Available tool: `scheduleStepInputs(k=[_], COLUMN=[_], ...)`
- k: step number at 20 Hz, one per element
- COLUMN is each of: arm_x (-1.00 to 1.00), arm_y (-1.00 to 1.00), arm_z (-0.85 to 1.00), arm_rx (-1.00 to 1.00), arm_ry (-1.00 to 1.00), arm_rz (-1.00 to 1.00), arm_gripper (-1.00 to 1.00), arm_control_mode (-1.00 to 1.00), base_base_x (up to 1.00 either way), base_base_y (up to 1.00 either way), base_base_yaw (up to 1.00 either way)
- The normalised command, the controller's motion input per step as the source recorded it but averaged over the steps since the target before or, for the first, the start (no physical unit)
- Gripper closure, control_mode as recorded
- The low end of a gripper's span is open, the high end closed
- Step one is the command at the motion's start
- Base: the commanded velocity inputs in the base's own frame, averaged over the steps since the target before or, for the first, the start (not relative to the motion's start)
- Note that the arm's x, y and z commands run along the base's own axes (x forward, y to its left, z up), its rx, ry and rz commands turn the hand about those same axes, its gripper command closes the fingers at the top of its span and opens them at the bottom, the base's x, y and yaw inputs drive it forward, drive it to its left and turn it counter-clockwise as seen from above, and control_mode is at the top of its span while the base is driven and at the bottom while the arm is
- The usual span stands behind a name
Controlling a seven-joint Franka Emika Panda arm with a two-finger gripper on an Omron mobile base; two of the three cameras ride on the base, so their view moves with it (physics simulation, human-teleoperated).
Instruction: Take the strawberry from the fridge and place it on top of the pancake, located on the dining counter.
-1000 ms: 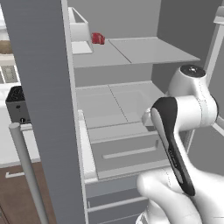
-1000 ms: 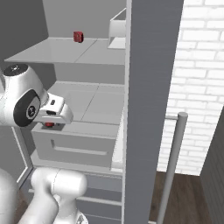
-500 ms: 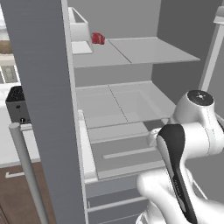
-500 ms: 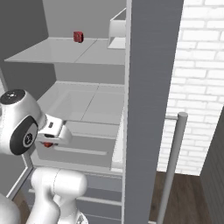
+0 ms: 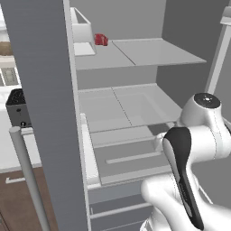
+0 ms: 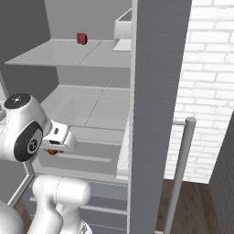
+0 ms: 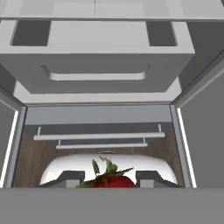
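My gripper [image 7: 109, 178] is shut on the strawberry [image 7: 112, 180], a small dark-red berry with green leaves that sits between the two dark fingertips [image 7: 70, 177]. In the right base view the gripper [image 6: 57, 145] hangs low in front of the open fridge [image 6: 91, 109], with the strawberry [image 6: 52, 151] a red speck under it. The fridge [image 5: 135, 103] shows pale grey shelves, and its lower drawers [image 7: 98, 65] face the hand. The pancake and the dining counter are out of view.
A blockier red lump [image 5: 101, 39] [image 6: 82, 38] lies on the fridge's upper shelf beside a white bin [image 5: 81, 31]. Open grey doors with long handles [image 5: 27, 176] [image 6: 180, 169] flank the arm. A brick wall [image 6: 210, 68] stands on the right, above brown wood floor.
The arm has dropped and drawn back from the middle shelf toward the drawer level, carrying the strawberry with it. The grip has stayed the same.
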Motion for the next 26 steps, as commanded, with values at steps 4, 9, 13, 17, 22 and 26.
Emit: scheduleStepInputs(k=[4,9,13,17,22,26], arm_x=[0.0,-0.06,0.0,0.0,0.0,0.0], arm_y=[0.0,0.0,0.0,0.0,0.0,0.0], arm_z=[0.0,0.0,0.0,0.0,0.0,0.0], arm_rx=[0.0,0.0,0.0,0.0,0.0,0.0], arm_ry=[0.0,-0.01,0.0,0.0,0.0,0.0], arm_rz=[0.0,-0.02,0.0,0.0,0.0,0.0], arm_gripper=[1.0,1.0,1.0,1.0,1.0,1.0], arm_control_mode=[-1.0,1.0,1.0,1.0,1.0,1.0], base_base_x=[0.0,-0.12,-0.44,-0.59,-0.59,-0.62], base_base_y=[0.0,0.19,0.55,0.29,-0.01,-0.11], base_base_yaw=[0.0,-0.16,-0.59,-0.65,-0.67,-0.66])
